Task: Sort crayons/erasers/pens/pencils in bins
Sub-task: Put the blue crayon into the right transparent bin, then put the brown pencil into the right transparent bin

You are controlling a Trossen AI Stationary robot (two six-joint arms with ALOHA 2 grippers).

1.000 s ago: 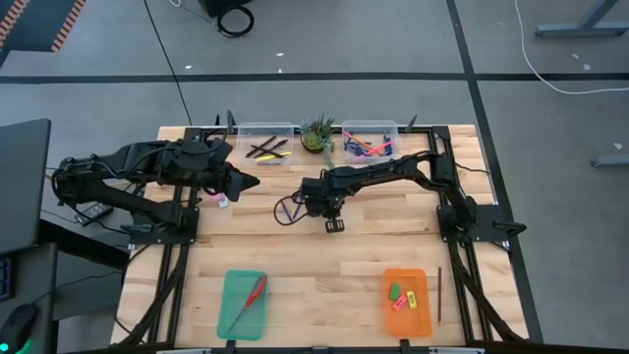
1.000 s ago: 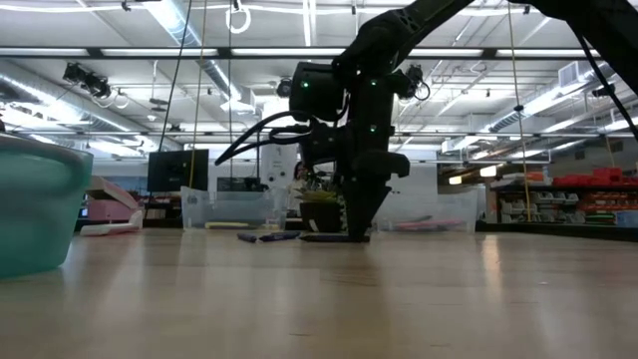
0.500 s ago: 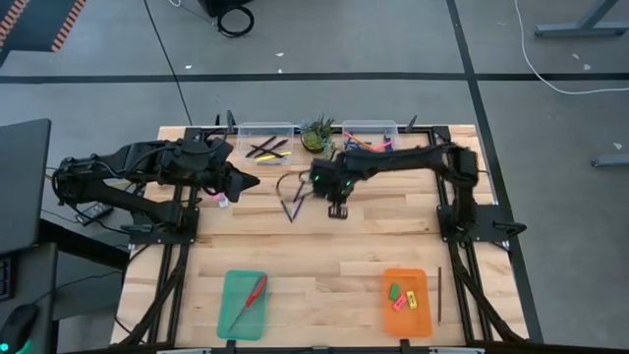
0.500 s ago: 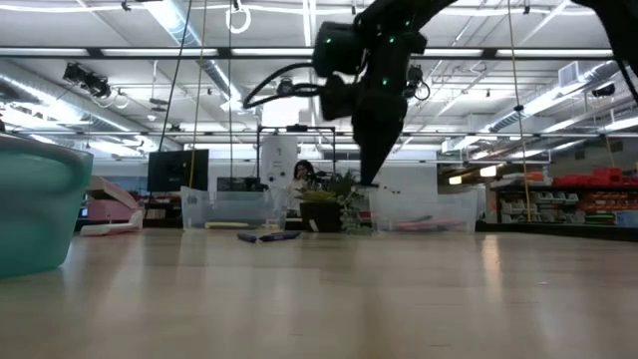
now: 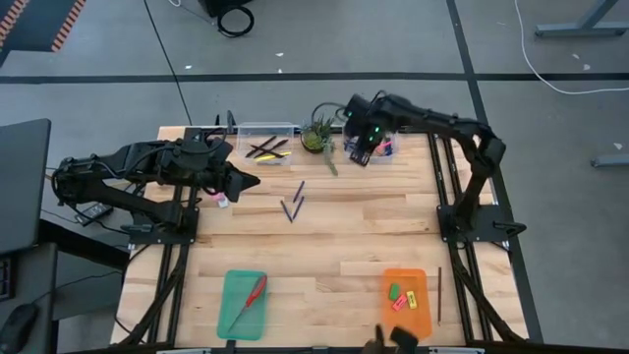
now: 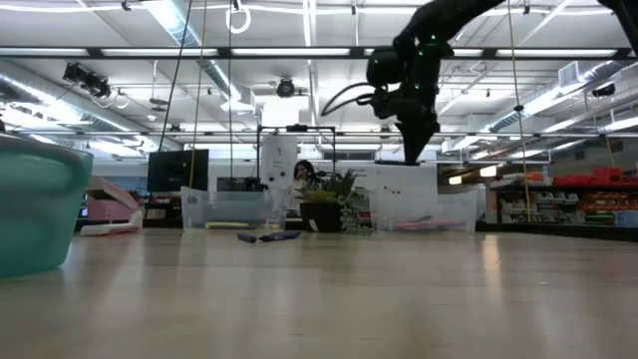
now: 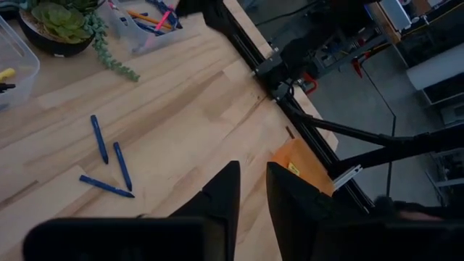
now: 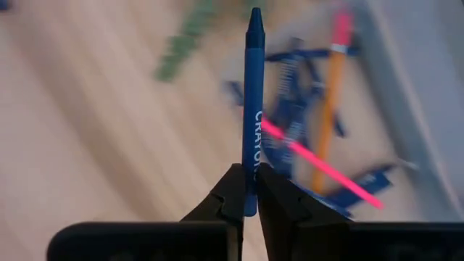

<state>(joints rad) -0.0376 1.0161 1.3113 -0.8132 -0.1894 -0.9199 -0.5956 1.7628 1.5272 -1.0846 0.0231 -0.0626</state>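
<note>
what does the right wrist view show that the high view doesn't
Only the right wrist view: the right gripper shut on a blue crayon that stands upright between its fingers, with lettering along its side.

Only the high view: the whole table, the left gripper waiting at the left side, three blue crayons loose on the wood, the teal tray with a red-handled tool, the orange tray with erasers, and the potted plant.

Both: the right clear bin of blue, pink and orange sticks under the right gripper.
</note>
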